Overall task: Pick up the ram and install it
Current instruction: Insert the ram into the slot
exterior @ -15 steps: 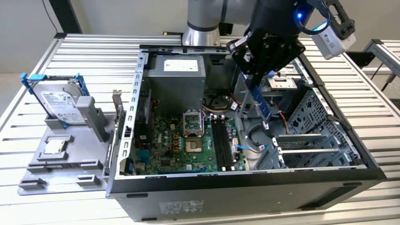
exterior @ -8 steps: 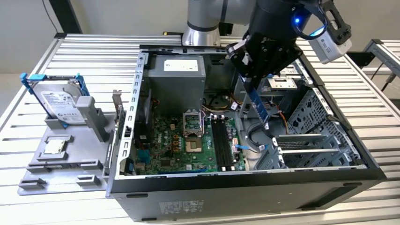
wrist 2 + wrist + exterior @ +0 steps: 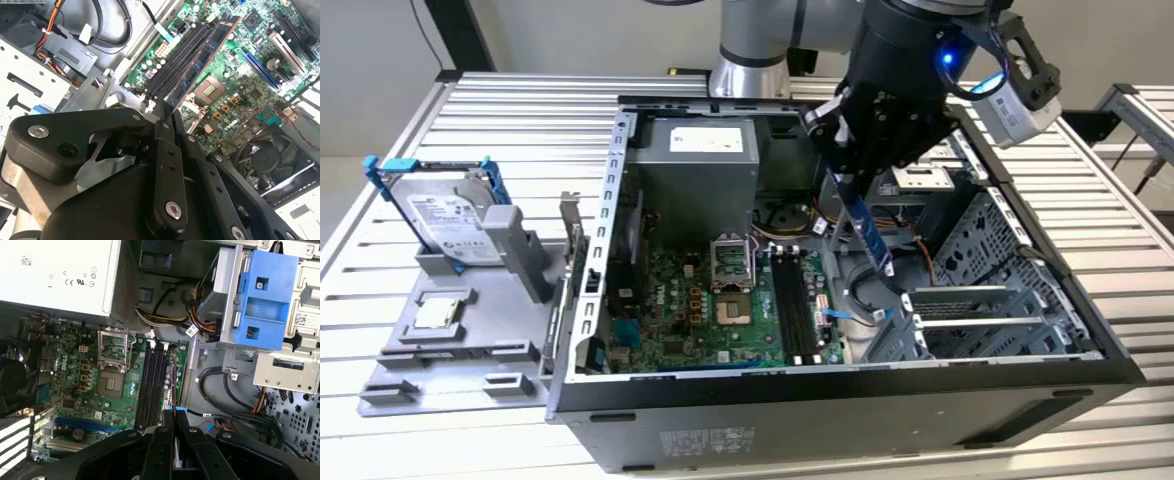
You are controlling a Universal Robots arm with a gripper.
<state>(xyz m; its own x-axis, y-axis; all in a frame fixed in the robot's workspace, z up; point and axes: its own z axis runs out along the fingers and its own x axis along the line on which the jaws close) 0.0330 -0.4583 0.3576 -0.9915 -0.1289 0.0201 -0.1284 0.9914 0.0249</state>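
Observation:
My gripper (image 3: 843,180) is shut on the ram (image 3: 863,232), a long thin blue board that hangs down from the fingers inside the open computer case (image 3: 607,300). The ram's lower end is above the motherboard, to the exterior view's right of the black memory slots (image 3: 790,300). In the second wrist view the ram (image 3: 202,55) runs out from the gripper (image 3: 167,117) with its black chips showing, alongside the slots (image 3: 175,65). In the first wrist view it shows edge-on (image 3: 172,382) between the fingers (image 3: 161,440), beside the slots (image 3: 152,385).
A grey power supply (image 3: 700,150) fills the case's back. The open processor socket (image 3: 731,275) lies beside the slots. Cables (image 3: 861,300) and a metal drive cage (image 3: 987,250) crowd the exterior view's right. Outside, a grey tray (image 3: 454,345) holds a hard drive (image 3: 447,225) and a silver chip (image 3: 438,313).

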